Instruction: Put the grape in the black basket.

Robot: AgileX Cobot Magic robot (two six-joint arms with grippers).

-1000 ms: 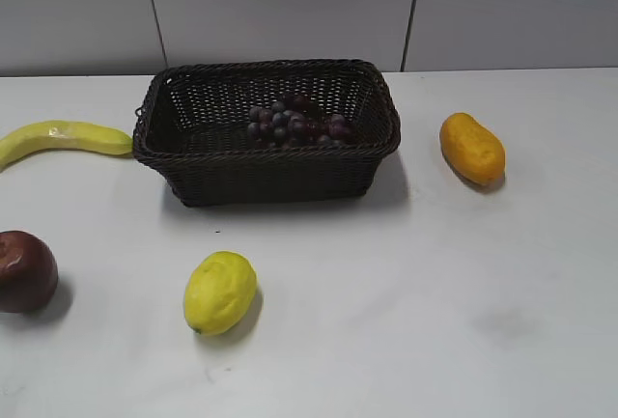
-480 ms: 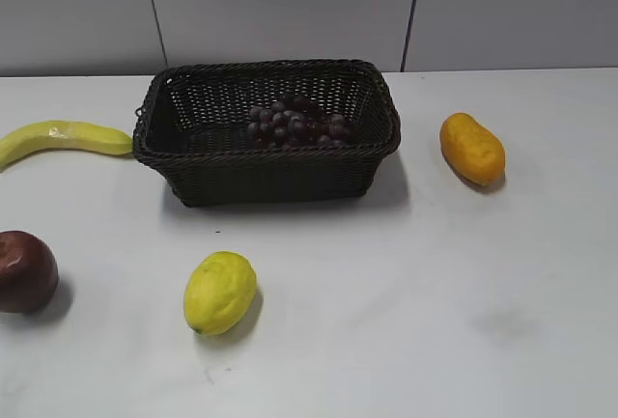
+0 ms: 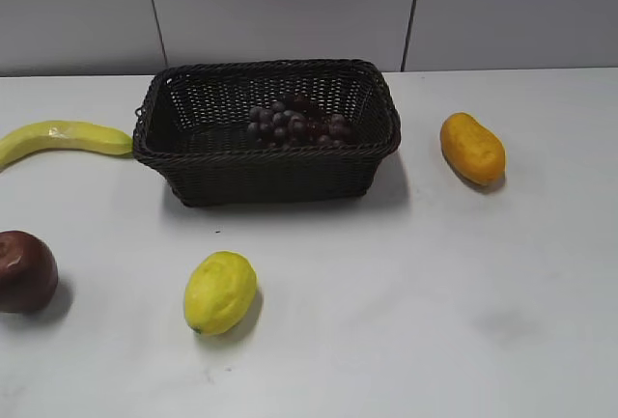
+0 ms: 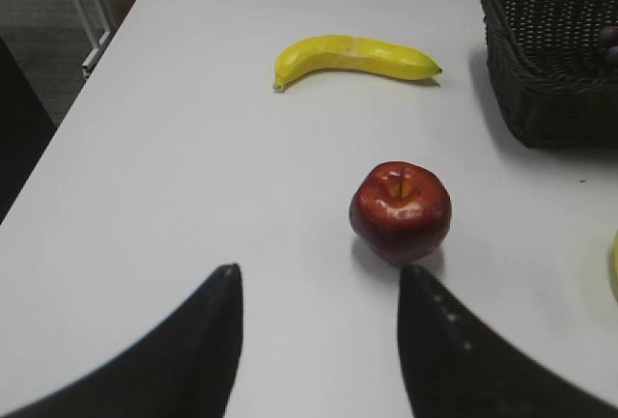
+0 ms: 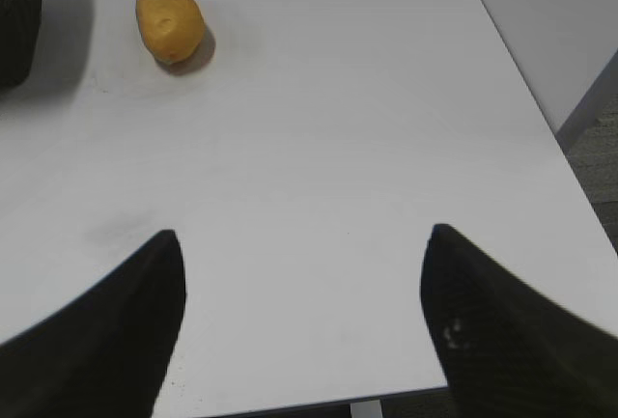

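The grape (image 3: 295, 121), a dark red-purple bunch, lies inside the black basket (image 3: 203, 152) at the back middle of the white table. A basket corner shows in the left wrist view (image 4: 541, 99) and a sliver in the right wrist view (image 5: 17, 41). Neither gripper shows in the exterior view. My left gripper (image 4: 317, 278) is open and empty above the table, near the dark red apple (image 4: 400, 210). My right gripper (image 5: 304, 244) is open and empty over the table's right front part.
A banana (image 3: 63, 138) lies left of the basket, also in the left wrist view (image 4: 355, 58). The apple (image 3: 24, 270) is at the front left, a lemon (image 3: 220, 292) in front of the basket. An orange oval fruit (image 3: 472, 148) lies to the right, also in the right wrist view (image 5: 170, 16). The table's right edge (image 5: 541, 109) is close.
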